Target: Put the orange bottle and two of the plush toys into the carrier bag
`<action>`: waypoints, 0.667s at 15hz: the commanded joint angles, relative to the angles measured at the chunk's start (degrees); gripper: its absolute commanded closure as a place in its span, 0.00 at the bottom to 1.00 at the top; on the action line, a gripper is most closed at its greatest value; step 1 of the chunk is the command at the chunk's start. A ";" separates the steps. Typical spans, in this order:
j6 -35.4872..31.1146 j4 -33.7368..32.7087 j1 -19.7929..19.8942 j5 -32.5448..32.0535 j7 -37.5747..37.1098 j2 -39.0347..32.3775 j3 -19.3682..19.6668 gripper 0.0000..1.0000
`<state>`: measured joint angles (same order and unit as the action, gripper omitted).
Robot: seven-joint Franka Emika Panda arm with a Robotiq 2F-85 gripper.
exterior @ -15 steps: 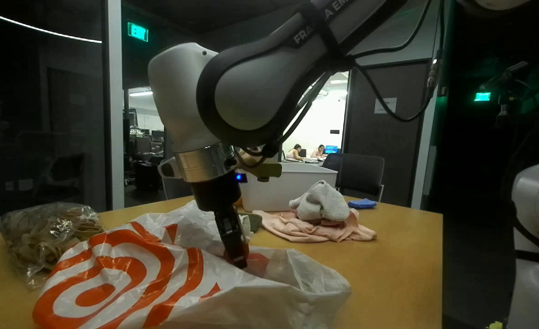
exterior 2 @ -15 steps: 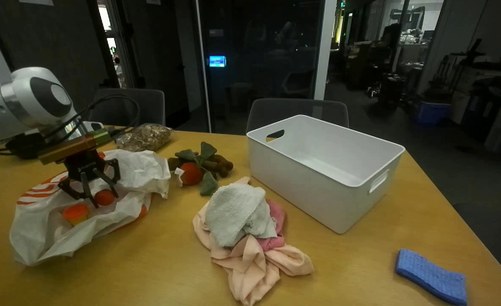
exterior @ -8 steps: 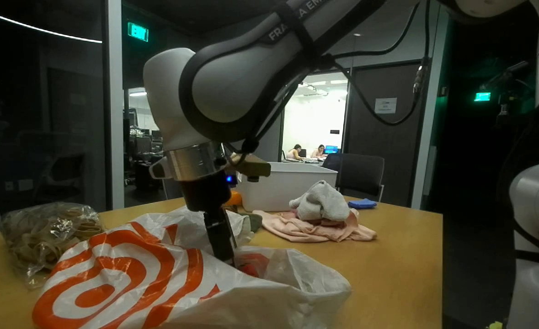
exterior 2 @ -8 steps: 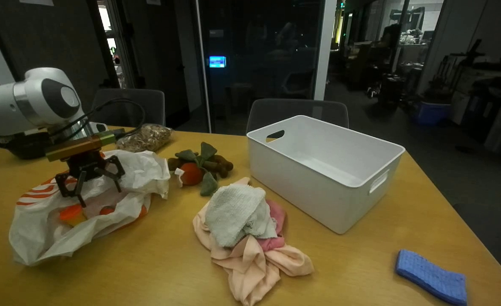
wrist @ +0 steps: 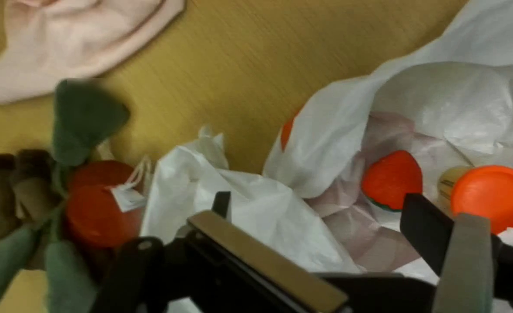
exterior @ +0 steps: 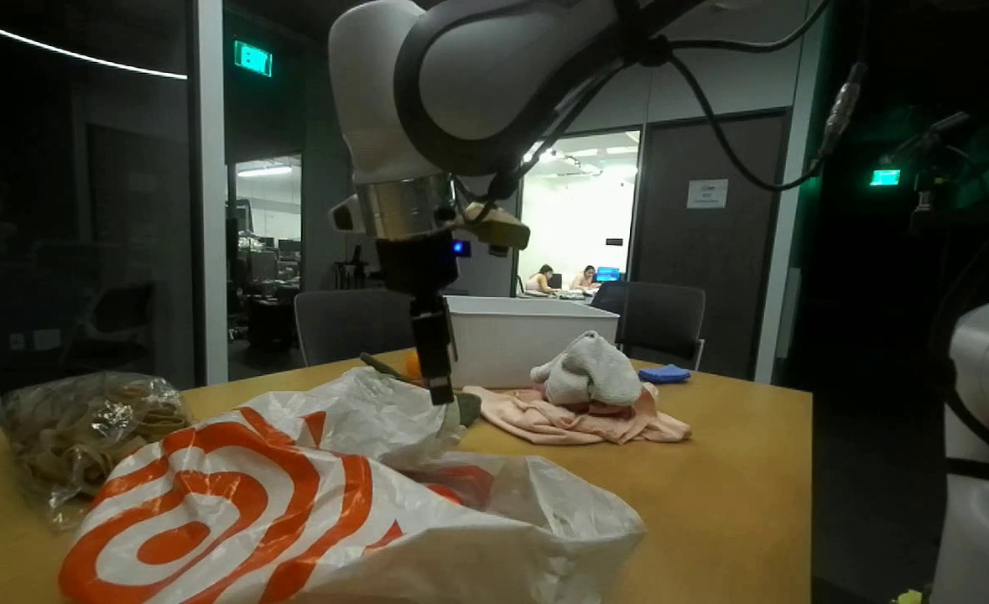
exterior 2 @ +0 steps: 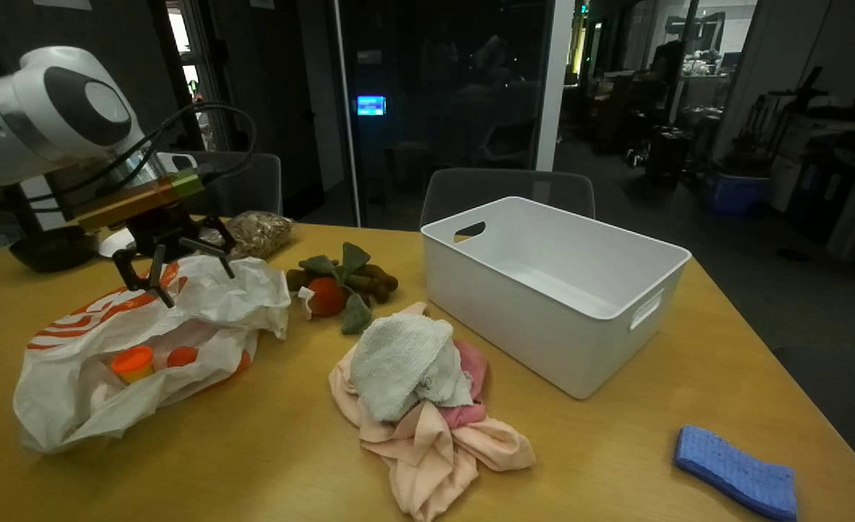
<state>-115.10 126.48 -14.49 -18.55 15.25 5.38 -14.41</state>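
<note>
While a finger (wrist: 466,258) partly hides the orange bottle (wrist: 493,196) in the wrist view, the gripper (exterior 2: 200,288) hangs jaws apart above the bag (exterior: 351,499), tabletop (exterior 2: 289,428) showing there at the upper left.

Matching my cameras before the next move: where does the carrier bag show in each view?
In an exterior view: the carrier bag, lower left to centre, cut by the bottom edge.
In an exterior view: the carrier bag, left side.
Wrist view: the carrier bag, centre to right edge.
Shared landmark: the peach cloth, in all three views.
</note>
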 commanded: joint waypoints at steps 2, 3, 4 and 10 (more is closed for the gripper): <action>-0.53 5.47 2.77 0.04 -3.80 9.99 3.17 0.00; -1.36 6.25 3.38 0.10 -4.40 11.46 3.97 0.00; -2.06 6.99 3.86 0.92 -4.62 13.24 4.93 0.00; 0.21 7.94 4.69 1.16 -3.87 15.37 6.38 0.00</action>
<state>-115.02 134.56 -9.97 -17.49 11.33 20.80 -7.85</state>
